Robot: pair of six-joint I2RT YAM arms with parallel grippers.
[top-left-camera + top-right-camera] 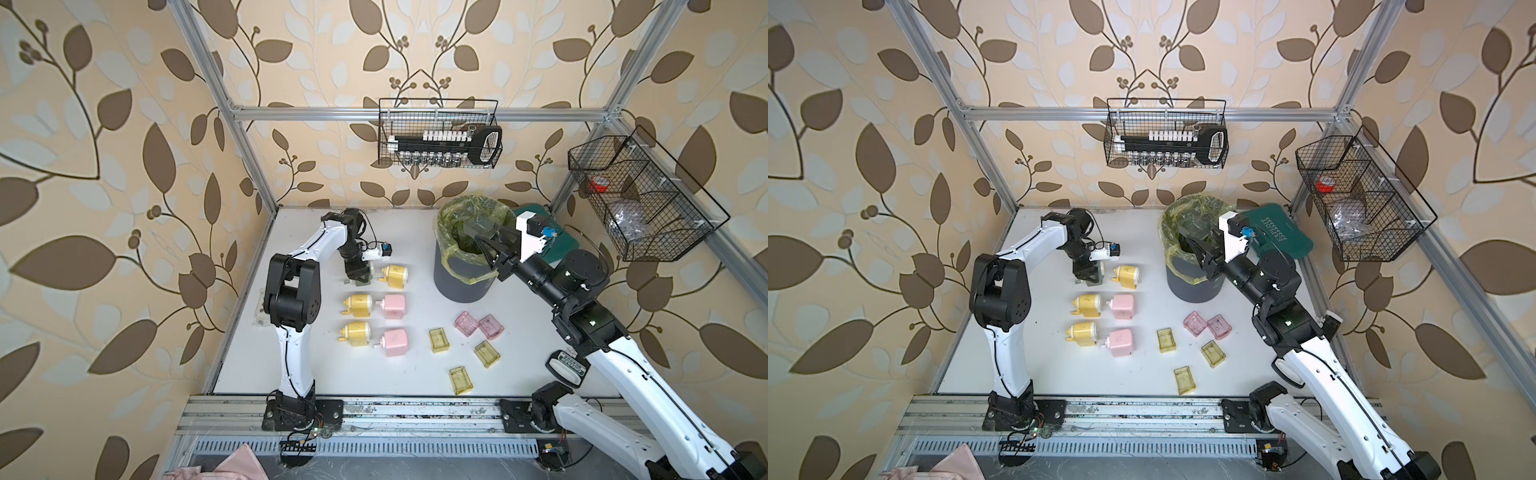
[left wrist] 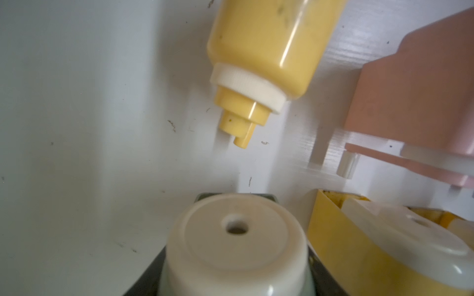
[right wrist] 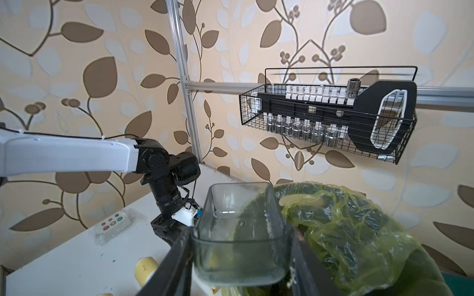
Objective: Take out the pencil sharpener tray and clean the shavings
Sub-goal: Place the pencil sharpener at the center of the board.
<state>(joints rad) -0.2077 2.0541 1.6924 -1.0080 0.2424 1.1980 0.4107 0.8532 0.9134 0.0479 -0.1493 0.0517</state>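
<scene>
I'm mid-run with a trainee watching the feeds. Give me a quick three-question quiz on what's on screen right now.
1. What does the right gripper hold over the bin?
A) a pink tray
B) a clear grey tray
C) a yellow sharpener
2. True or false: five loose trays lie on the table.
3. Fill in: the left gripper is clamped on a ___.

Key:
1. B.
2. True: three are yellow and two are pink.
3. sharpener.
</scene>
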